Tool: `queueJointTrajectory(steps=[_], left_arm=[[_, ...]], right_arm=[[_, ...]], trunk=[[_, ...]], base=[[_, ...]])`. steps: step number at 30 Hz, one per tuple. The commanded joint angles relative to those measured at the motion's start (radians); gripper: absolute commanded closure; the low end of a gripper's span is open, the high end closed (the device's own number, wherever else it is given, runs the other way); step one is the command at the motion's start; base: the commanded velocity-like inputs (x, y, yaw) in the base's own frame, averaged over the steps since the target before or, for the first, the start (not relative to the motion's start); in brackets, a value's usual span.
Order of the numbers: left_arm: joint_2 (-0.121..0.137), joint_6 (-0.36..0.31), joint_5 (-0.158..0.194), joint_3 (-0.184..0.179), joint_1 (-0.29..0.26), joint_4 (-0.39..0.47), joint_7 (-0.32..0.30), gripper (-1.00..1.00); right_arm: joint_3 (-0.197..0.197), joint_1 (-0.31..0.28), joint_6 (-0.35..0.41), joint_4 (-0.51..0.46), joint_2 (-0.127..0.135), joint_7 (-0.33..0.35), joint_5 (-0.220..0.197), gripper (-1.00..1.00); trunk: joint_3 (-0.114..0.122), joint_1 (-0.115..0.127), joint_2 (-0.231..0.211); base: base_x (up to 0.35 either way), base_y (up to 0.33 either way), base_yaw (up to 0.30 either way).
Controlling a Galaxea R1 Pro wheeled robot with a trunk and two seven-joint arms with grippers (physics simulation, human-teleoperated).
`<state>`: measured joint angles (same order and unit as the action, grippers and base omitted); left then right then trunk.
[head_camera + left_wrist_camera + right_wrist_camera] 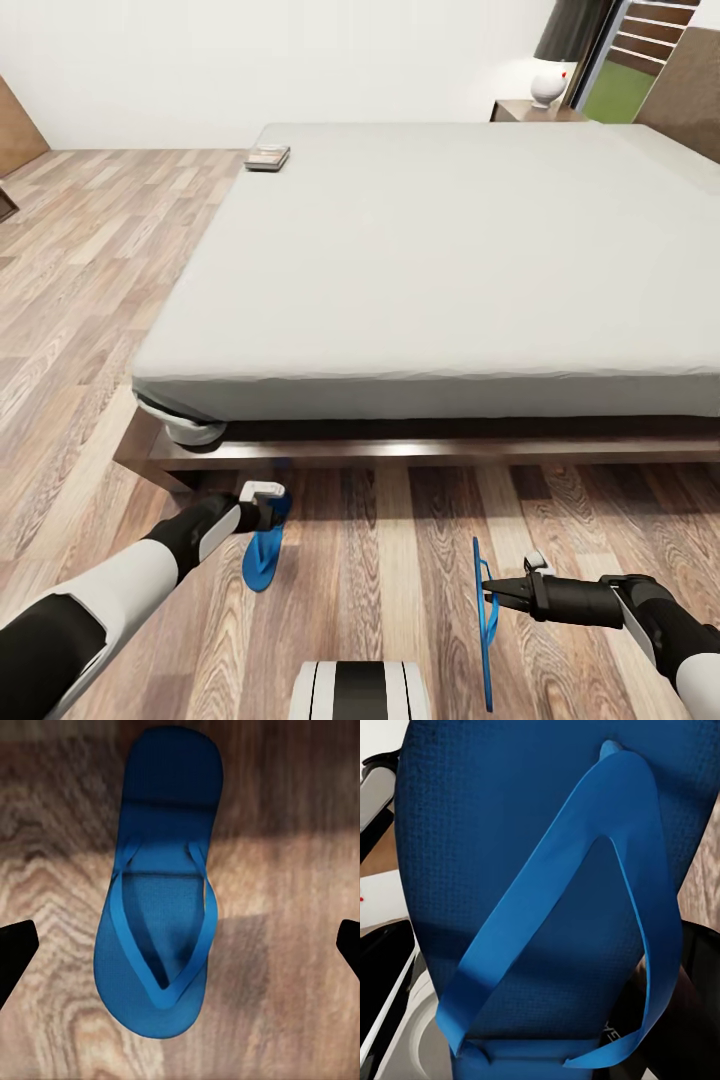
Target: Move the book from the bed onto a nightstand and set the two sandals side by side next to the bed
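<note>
One blue sandal [262, 560] lies flat on the plank floor just in front of the bed's near left corner. My left gripper [266, 497] hangs over it, open, and in the left wrist view its dark fingertips [15, 952] stand wide apart on either side of this sandal [161, 892]. My right gripper [489, 589] is shut on the strap of the second sandal [485, 630], which hangs on edge above the floor and is seen close up as the held sandal [532, 870]. The book [267, 157] lies on the far left corner of the grey bed [450, 250]. A nightstand [520, 110] stands beyond the bed.
A white lamp [546, 84] sits on the nightstand, next to a window with green outside [615, 92]. The dark wooden bed frame [160, 455] juts out at floor level by my left arm. My own base [360, 690] shows at the bottom. Wood floor stretches to the left.
</note>
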<state>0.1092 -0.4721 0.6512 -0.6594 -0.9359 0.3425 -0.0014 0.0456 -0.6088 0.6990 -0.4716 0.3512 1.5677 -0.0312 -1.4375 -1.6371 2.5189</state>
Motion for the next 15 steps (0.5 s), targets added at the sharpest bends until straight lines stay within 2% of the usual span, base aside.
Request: queueJointTrajectory(steps=[1, 12, 15], left_arm=[[0.001, 0.001, 0.002, -0.004, 0.001, 0.001, 0.0, -1.0], [0.001, 0.029, 0.004, -0.005, 0.005, -0.017, 0.0, -1.0], [0.001, 0.031, 0.003, -0.005, 0.006, -0.022, -0.001, -1.0]], right_arm=[[0.0, 0.0, 0.01, 0.0, 0.0, 0.003, -0.001, 1.0], [0.0, 0.0, 0.01, 0.0, 0.0, 0.003, -0.001, 1.0], [0.0, 0.0, 0.011, 0.0, 0.0, 0.003, -0.001, 1.0]], trunk=[[-0.001, 0.0, 0.0], [-0.001, 0.0, 0.0], [0.011, 0.002, 0.0]], base=[[0.0, 0.0, 0.0], [0.0, 0.0, 0.0], [0.0, 0.0, 0.0]])
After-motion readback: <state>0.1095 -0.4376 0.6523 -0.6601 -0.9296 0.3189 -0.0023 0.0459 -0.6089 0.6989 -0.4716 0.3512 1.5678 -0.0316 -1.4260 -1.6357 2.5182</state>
